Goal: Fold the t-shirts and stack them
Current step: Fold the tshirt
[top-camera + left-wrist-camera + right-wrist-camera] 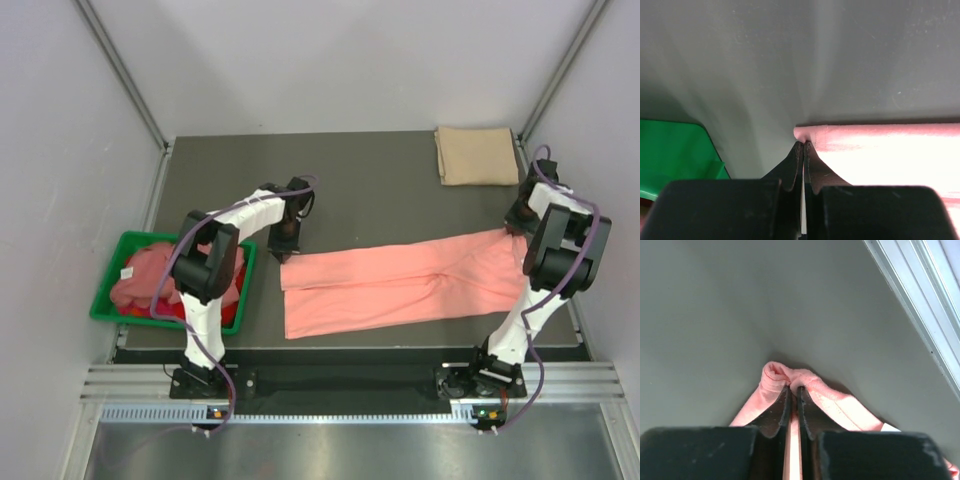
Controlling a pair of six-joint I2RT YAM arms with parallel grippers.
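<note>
While the salmon-pink t-shirt [400,280] lies stretched in a long, smooth folded band across the dark matte tabletop [370,180], the left pincer [285,240] is clenched on its far-left corner hem and the right pincer [518,228] grips a bunched fold at its right end. The tan-beige t-shirt [476,155], a neat soft square, sits far right; crumpled pink shirts [145,275] fill the green plastic bin [105,300].

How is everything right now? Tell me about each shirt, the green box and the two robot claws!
Pink shirt: stretched out as a long folded strip, pinched at both ends.
Tan shirt: folded, lying apart at the far right.
Green bin: holding a crumpled heap of shirts.
Left gripper: shut on the pink shirt's left end.
Right gripper: shut on the pink shirt's right end.
</note>
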